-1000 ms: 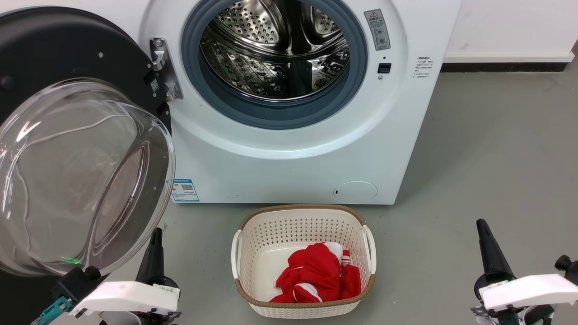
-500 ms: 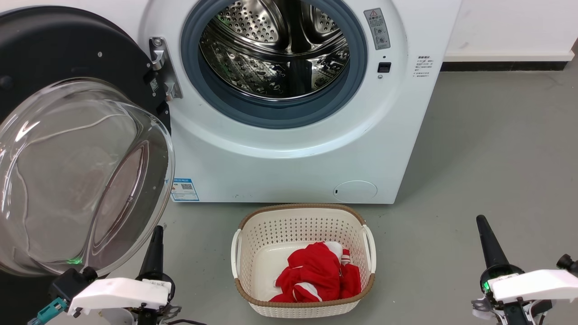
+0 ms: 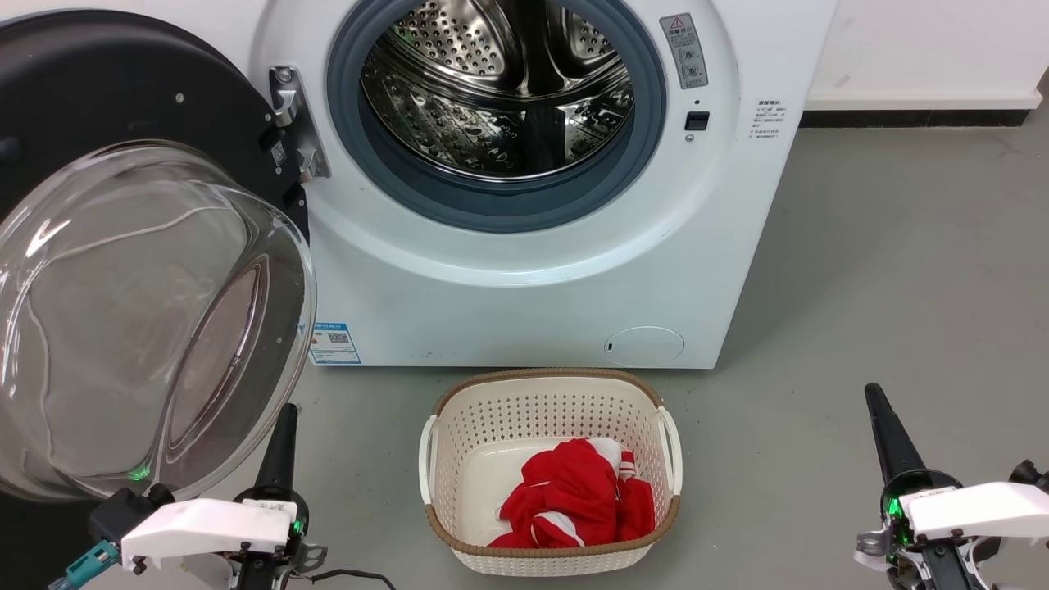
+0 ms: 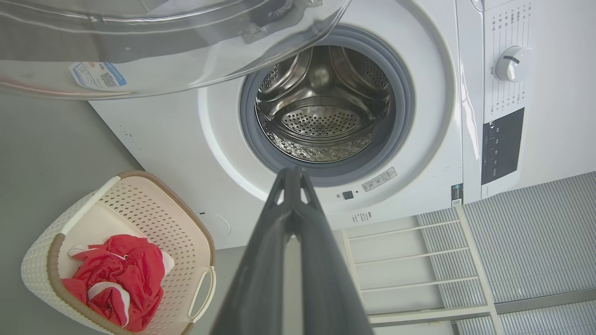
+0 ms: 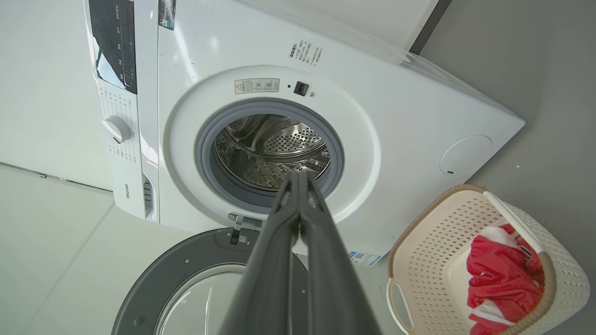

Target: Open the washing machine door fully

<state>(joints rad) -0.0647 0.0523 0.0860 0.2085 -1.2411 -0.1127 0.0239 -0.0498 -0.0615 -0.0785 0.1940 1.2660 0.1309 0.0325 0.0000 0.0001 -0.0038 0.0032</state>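
One laundry basket (image 3: 547,377) fronts washing machine (image 3: 533,303).

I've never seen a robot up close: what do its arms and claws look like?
The left gripper and right gripper each have two long dark grey fingers tapering to a point, on white wrist casings. The right wrist shows a small green light; the left carries a teal plug and a thin black cable.

The washing machine (image 3: 533,279) is white, with a blue sticker (image 3: 334,344) at its lower left. The washing machine door (image 3: 123,82) is glossy black around clear glass. Rubber ring (image 3: 492,209): grey-blue. Drum (image 3: 492,123): bright steel, perforated. Laundry basket (image 3: 549,410): cream, perforated, brown rim. Garment (image 3: 574,500): red, white stripes. Floor (image 3: 901,287): plain grey.
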